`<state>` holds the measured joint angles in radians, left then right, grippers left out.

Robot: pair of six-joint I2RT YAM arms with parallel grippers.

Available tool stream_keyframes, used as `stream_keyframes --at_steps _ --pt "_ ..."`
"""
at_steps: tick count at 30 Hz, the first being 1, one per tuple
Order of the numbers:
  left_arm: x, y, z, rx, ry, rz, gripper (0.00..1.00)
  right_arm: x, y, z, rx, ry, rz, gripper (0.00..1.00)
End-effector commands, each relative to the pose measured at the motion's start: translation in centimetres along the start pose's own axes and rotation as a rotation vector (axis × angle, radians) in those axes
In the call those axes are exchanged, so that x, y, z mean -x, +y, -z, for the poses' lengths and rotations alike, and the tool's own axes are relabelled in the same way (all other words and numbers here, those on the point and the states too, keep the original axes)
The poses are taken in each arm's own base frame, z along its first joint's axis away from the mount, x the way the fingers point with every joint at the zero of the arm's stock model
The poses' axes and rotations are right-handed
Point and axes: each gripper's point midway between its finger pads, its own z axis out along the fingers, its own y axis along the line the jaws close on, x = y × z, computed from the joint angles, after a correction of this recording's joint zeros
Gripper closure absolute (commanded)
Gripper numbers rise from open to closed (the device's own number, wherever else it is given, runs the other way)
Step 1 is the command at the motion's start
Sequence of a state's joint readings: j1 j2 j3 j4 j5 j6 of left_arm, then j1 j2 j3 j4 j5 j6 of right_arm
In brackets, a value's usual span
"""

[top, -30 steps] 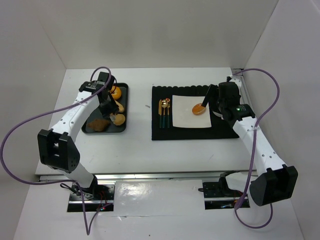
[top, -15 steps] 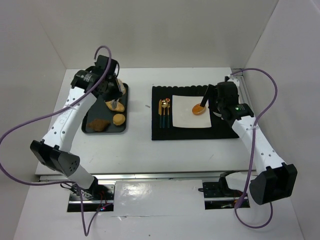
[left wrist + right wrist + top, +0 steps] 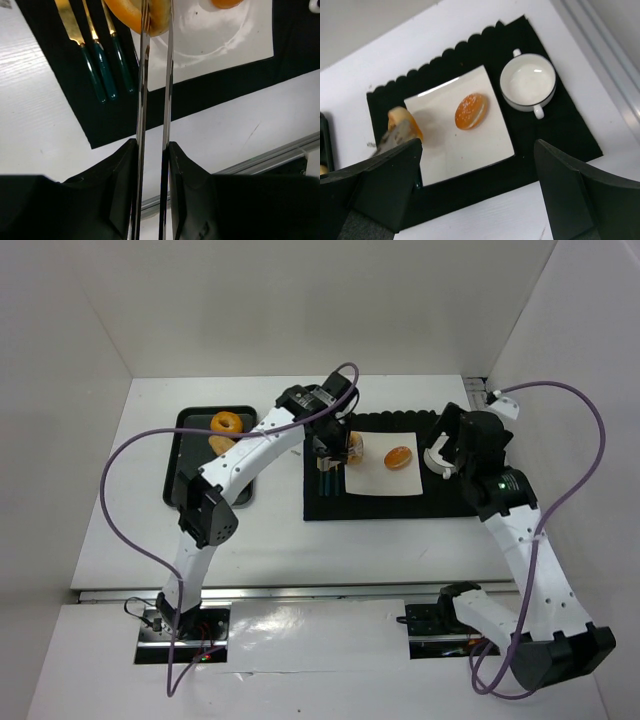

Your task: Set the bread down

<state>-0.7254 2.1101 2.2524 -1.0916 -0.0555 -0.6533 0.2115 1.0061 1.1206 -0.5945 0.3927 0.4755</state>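
My left gripper (image 3: 152, 145) (image 3: 336, 438) is shut on a pair of metal tongs (image 3: 155, 90). The tong tips pinch a golden ring-shaped bread (image 3: 131, 14) (image 3: 354, 448) (image 3: 403, 123) just above the left edge of the white square plate (image 3: 385, 482) (image 3: 470, 150). A seeded round bun (image 3: 399, 457) (image 3: 471, 111) lies on the plate's middle. My right gripper (image 3: 477, 146) (image 3: 447, 445) hovers open over the mat's right side, with nothing between its fingers.
The plate rests on a black placemat (image 3: 390, 506). Green-handled cutlery (image 3: 100, 60) (image 3: 327, 478) lies at the mat's left, a white two-handled cup (image 3: 527, 82) at its right. A black tray (image 3: 180, 462) with a ring bread (image 3: 226, 423) sits at the far left.
The left arm swung right from the black tray to the plate, carrying the bread in the tongs. The right gripper drew back from the bun toward the right.
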Motion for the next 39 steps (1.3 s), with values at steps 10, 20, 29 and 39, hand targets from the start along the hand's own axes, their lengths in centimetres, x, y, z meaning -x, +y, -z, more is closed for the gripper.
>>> stream_keyframes --at_steps 10,20,29,39 --pt "0.5 -5.2 -2.1 -0.169 -0.010 -0.052 0.64 2.5 -0.6 1.3 -0.036 -0.067 -0.006 0.00" --pt "2.1 -6.0 1.2 -0.214 -0.082 -0.075 0.41 2.0 -0.3 0.9 -0.024 -0.051 -0.002 0.00" --pt "5.1 -2.3 7.5 -0.169 -0.209 -0.026 0.42 1.8 0.1 0.6 -0.006 -0.041 -0.002 0.00" --pt "5.8 12.2 5.5 0.208 -0.320 -0.044 0.44 0.5 0.9 -0.2 0.030 0.001 -0.002 0.00"
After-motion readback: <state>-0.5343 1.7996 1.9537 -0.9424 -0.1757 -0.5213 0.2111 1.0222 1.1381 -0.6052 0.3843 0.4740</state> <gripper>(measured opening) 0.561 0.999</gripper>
